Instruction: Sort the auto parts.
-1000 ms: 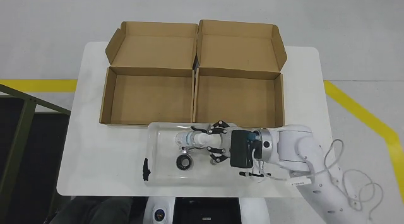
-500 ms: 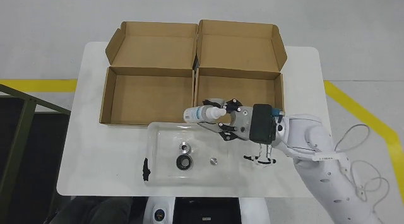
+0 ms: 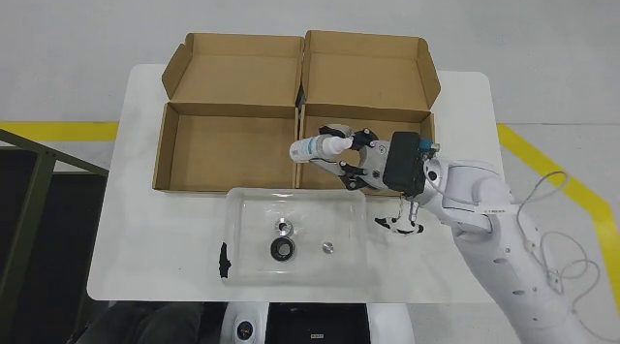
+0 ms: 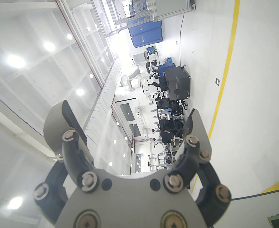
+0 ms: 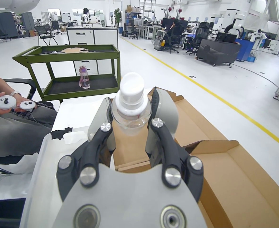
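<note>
My right gripper [image 3: 347, 158] is shut on a small clear bottle with a white cap [image 3: 316, 147], held on its side above the near left corner of the right cardboard box [image 3: 429, 155]. In the right wrist view the bottle [image 5: 132, 110] sits between the fingers [image 5: 164, 115], cap pointing back toward the camera. A black ring-shaped part [image 3: 283, 249], a small metal part [image 3: 282, 227] and a round metal disc [image 3: 327, 246] lie in the clear tray [image 3: 235, 210]. My left gripper [image 4: 130, 119] is open, raised and pointing into the room.
Two open cardboard boxes stand side by side at the back, the left one [image 3: 167, 150] with nothing in it. A black scrap [image 3: 224, 265] lies at the tray's left front corner. A green cart [image 5: 66, 72] stands beyond the table.
The right gripper lifted the bottle out of the clear tray and carried it back and to the right, over the edge of the right box.
</note>
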